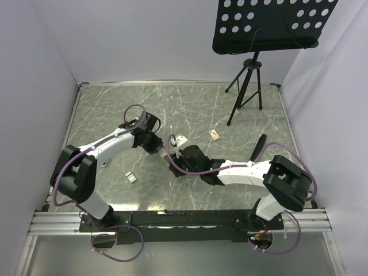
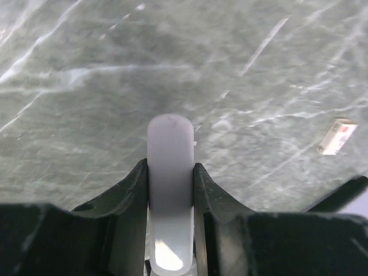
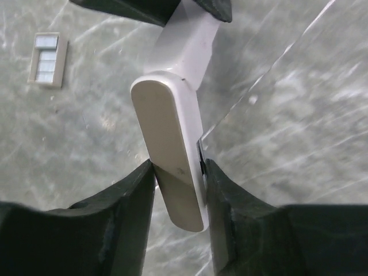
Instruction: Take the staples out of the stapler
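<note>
The cream-white stapler (image 1: 180,140) is held above the middle of the table between both grippers. My left gripper (image 1: 154,142) is shut on one arm of it; in the left wrist view the white bar (image 2: 170,144) sits clamped in that gripper (image 2: 171,168). My right gripper (image 1: 174,158) is opening around the other arm; in the right wrist view the stapler (image 3: 167,123) stands tilted in that gripper (image 3: 179,165), hinged open toward the left gripper's black fingers (image 3: 144,7). A short silvery ribbed strip of staples (image 1: 131,177) lies on the table, also seen in the right wrist view (image 3: 47,58).
A small tan and red item (image 1: 214,135) lies right of centre, also in the left wrist view (image 2: 336,137). A black tripod stand (image 1: 246,86) with a perforated black desk (image 1: 270,23) stands at the back right. White walls enclose the grey marbled table (image 1: 115,109).
</note>
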{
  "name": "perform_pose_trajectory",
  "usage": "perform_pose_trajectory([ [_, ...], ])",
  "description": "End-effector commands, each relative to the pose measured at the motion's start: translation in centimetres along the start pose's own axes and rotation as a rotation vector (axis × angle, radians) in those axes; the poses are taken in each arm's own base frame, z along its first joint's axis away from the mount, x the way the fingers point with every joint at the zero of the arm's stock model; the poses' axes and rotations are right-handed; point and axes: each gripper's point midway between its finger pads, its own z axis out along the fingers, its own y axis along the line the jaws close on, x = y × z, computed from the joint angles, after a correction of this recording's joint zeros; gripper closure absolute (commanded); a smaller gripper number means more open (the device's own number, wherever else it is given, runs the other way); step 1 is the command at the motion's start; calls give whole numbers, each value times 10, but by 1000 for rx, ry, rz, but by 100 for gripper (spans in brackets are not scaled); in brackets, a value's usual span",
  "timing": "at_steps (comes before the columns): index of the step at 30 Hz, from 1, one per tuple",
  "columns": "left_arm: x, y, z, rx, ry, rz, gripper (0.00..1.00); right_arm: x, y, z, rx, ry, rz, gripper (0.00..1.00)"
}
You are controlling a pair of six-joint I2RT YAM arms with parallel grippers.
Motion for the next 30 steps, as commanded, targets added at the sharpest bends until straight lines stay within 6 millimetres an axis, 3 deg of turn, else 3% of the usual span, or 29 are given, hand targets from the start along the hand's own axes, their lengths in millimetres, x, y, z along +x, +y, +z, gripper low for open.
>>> perform_pose_trajectory([
  [1, 5, 10, 1, -59, 37, -13, 99, -34, -14, 1, -50, -45, 177, 41],
  [7, 3, -2, 2, -80, 59, -6, 99, -27, -24, -1, -149, -48, 278, 36],
  [14, -1, -9, -5, -39, 41, 64, 99, -36, -32, -13, -150, -78, 267, 36],
  [17, 0, -19, -13, 37, 53, 170, 99, -51, -35, -26, -167, -130, 272, 36],
  [20, 4, -36, -31, 218, 50, 339, 99, -71, -32, -46, -222, -194, 226, 33],
  [21, 7, -47, -52, 319, 54, 383, 99, -80, -37, -53, -225, -225, 212, 31],
  [23, 9, -63, -70, 480, 15, 513, 99, -85, -34, -63, -284, -235, 165, 26],
  [24, 10, -74, -93, 578, -15, 564, 99, -92, -39, -69, -296, -253, 155, 25],
  [26, 20, -84, -118, 733, -28, 709, 99, -96, -38, -77, -334, -262, 127, 23],
  [30, 29, -91, -168, 955, -113, 879, 99, -108, -14, -108, -494, -314, 26, 18],
])
